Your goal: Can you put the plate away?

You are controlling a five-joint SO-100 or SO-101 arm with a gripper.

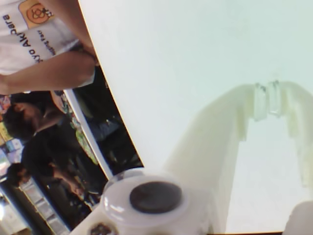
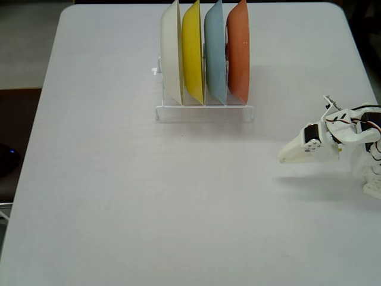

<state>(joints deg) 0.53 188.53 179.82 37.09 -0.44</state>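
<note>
Plate (image 2: 239,50) upright in rack (image 2: 204,111), well clear of claw (image 2: 284,158). Judged light, stiff, glossy-slippery; grip top rim. Claw narrow, empty.

- plate (image 2: 238,50): glossy orange-red
- light blue plate (image 2: 215,53), yellow plate (image 2: 191,53), cream plate (image 2: 171,53)
- rack (image 2: 204,111): white
- worktop (image 2: 149,196): plain pale grey-white
- end effector (image 2: 290,156): white
</note>
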